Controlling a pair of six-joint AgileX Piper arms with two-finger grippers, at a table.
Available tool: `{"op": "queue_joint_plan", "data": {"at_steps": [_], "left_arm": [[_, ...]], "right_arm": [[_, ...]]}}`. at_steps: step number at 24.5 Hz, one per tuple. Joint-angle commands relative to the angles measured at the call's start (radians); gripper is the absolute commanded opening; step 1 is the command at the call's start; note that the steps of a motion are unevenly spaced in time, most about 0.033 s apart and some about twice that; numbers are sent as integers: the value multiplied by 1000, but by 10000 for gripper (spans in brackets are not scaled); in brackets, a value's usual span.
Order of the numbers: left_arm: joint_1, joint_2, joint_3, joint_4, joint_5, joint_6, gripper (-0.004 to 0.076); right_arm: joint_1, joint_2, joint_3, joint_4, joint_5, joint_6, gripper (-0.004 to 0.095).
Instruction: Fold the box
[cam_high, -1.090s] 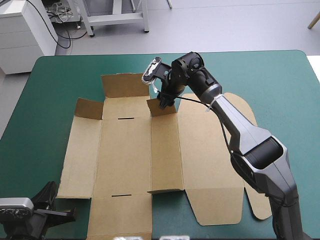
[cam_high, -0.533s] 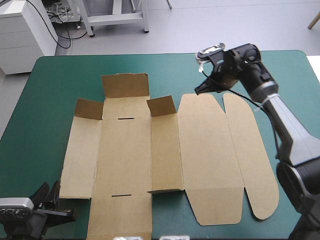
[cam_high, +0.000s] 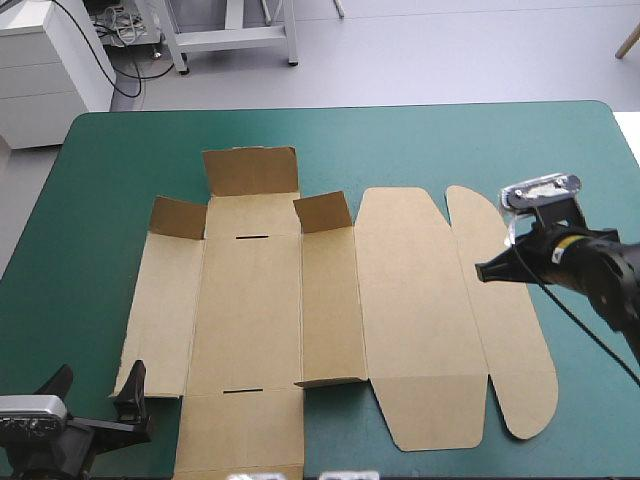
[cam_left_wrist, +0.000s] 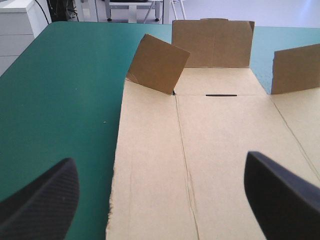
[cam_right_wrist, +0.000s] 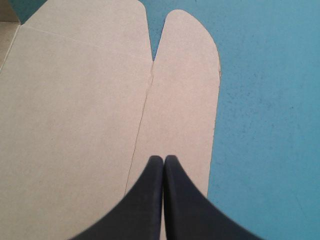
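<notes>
The brown box (cam_high: 300, 310) lies spread on the teal-green cover, its three far flaps (cam_high: 250, 170) standing up and its lid (cam_high: 420, 320) flat to the right. My right gripper (cam_high: 483, 271) hovers over the lid's narrow rounded flap (cam_high: 505, 330), its black fingers shut and holding nothing. From its wrist, the right gripper (cam_right_wrist: 163, 162) points along the crease toward that flap's rounded end (cam_right_wrist: 192, 45). My left gripper (cam_high: 95, 395) is open at the box's near left corner. In its wrist view the left gripper (cam_left_wrist: 160, 200) faces the box's left panel (cam_left_wrist: 150, 165), nothing between the fingers.
Bare teal-green cover (cam_high: 90, 200) runs along the left of the box, and more (cam_high: 590, 180) lies right of the lid. The table's far edge (cam_high: 340, 108) is beyond the raised flaps.
My right gripper let go of the far right small flap, shut, and swung right and nearer, over the lid's rounded flap. My left gripper's fingers spread apart.
</notes>
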Motion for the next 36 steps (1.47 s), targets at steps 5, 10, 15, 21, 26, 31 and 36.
{"op": "queue_joint_plan", "data": {"at_steps": [5,10,15,21,26,31,36], "left_arm": [[0,256,-186,-44,-156,27,638],[0,536,-371,-44,-149,44,637],[0,819,-436,-80,-68,40,637],[53,1068,-436,-219,-27,157,637],[297,1262,-436,-555,204,407,637],[385,1360,-436,-489,243,407,637],[374,1365,-436,-436,267,401,637]], "right_arm": [[-6,-336,182,7,-39,5,-21],[-6,-523,311,7,-64,15,-21],[-6,-645,382,6,-66,11,-21],[-6,-665,389,-8,-82,4,-21],[-6,-665,389,-16,-86,3,-21],[-6,-665,389,-18,-80,-14,-21],[-6,-665,389,-19,-69,-14,-21]]}}
